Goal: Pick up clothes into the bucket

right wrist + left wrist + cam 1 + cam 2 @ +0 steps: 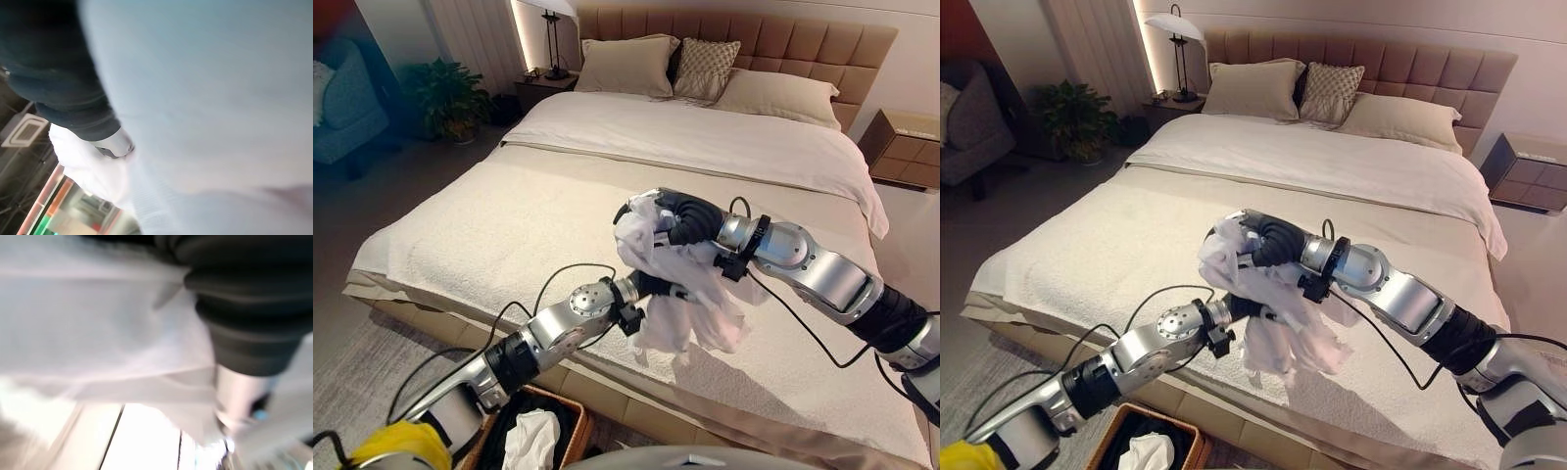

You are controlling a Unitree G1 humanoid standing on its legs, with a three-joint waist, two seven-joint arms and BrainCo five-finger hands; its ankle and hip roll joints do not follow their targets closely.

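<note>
A white garment (690,294) hangs bunched above the near part of the bed (509,215). My right hand (690,220) reaches in from the right and is curled into the garment's top, carrying it clear of the bedspread. From the lower left my left hand (649,285) pushes into the cloth lower down, where the folds cover its fingers. Both wrist views look at white cloth (210,98) from very close. Below my left arm, on the floor by the bed's edge, stands a brown wicker basket (578,416) with dark cloth and a white piece of cloth (530,438) inside.
The bed has a beige cover and several pillows (626,64) at the padded headboard. A nightstand (906,147) stands at the right, another with a lamp (551,39) at the back left. A potted plant (450,98) and a blue armchair (347,103) stand at the left.
</note>
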